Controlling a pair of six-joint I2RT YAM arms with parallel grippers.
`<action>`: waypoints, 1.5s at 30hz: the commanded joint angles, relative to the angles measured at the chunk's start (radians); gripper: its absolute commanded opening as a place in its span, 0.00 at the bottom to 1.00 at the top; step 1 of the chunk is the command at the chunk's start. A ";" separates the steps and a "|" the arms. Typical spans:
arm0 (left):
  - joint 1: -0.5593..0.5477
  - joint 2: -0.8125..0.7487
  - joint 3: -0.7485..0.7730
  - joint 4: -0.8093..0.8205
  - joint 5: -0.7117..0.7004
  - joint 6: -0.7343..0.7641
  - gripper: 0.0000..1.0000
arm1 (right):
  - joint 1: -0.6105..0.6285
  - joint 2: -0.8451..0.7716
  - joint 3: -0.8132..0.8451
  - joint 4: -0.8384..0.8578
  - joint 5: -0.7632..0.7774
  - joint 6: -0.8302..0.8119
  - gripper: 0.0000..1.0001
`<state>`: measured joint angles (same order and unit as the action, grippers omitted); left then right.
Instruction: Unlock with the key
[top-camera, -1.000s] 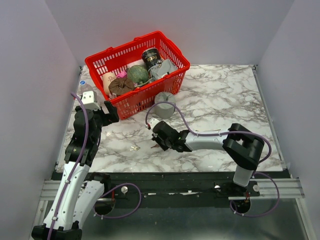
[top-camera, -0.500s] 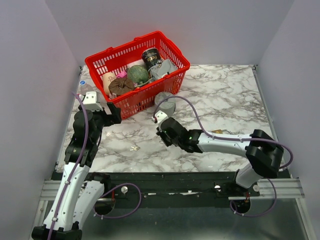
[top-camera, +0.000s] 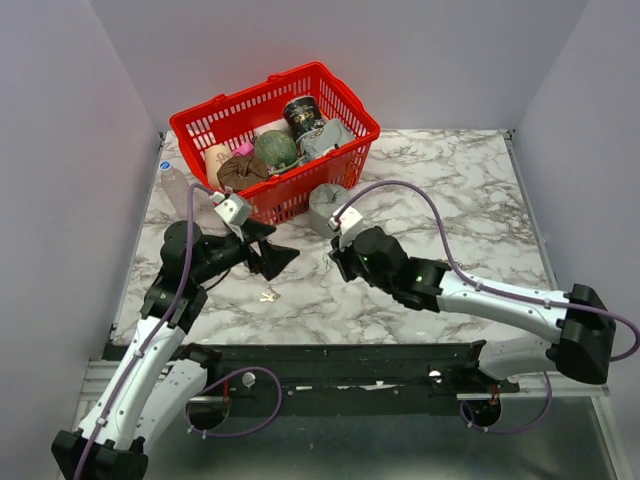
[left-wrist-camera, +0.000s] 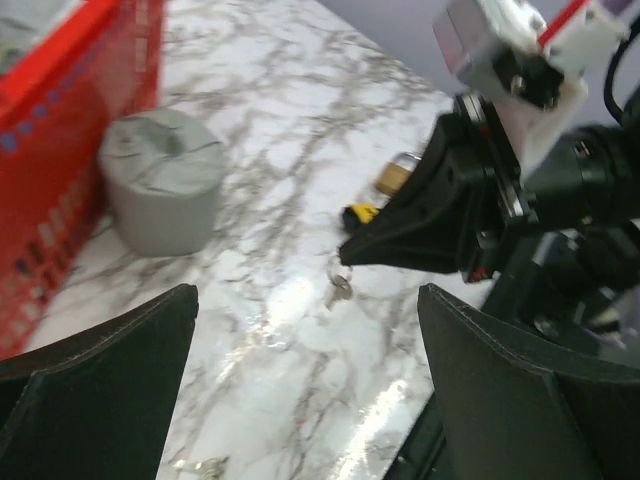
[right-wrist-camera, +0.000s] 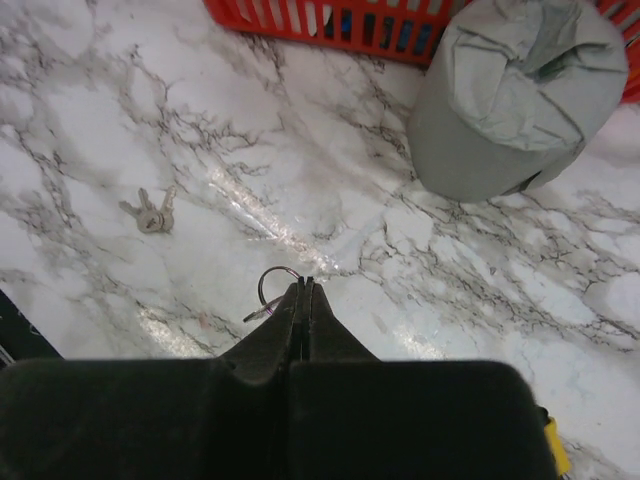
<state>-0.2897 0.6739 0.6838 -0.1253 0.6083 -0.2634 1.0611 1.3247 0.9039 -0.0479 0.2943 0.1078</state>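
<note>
Right fingers (right-wrist-camera: 285, 335) pinched on thin round metal key ring (right-wrist-camera: 270, 284), left fingers (left-wrist-camera: 100, 380) splayed, empty

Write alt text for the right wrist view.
The right gripper, shut, pinches a key ring over the marble table. Loose keys lie nearby, and a grey cylinder stands by the red basket.

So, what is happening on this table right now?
The right end effector is shut on a key ring, and a key hangs below it, well above the marble table. The left end effector is wide open and holds nothing; it points toward the right one. A brass object, probably the padlock, lies on the table beyond the right arm, not yet touched. A second bunch of keys lies loose nearby.
</note>
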 joint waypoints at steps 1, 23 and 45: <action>-0.077 0.068 0.000 0.121 0.212 -0.037 0.99 | 0.004 -0.128 0.010 0.003 0.009 -0.025 0.01; -0.318 0.363 0.164 0.351 0.369 -0.096 0.99 | -0.069 -0.394 0.073 0.039 -0.351 0.061 0.01; -0.325 0.354 0.111 0.446 0.346 -0.131 0.57 | -0.075 -0.369 0.055 0.109 -0.334 0.089 0.01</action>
<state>-0.6109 1.0397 0.8070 0.2935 0.9569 -0.4118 0.9928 0.9573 0.9600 0.0441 -0.0692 0.1864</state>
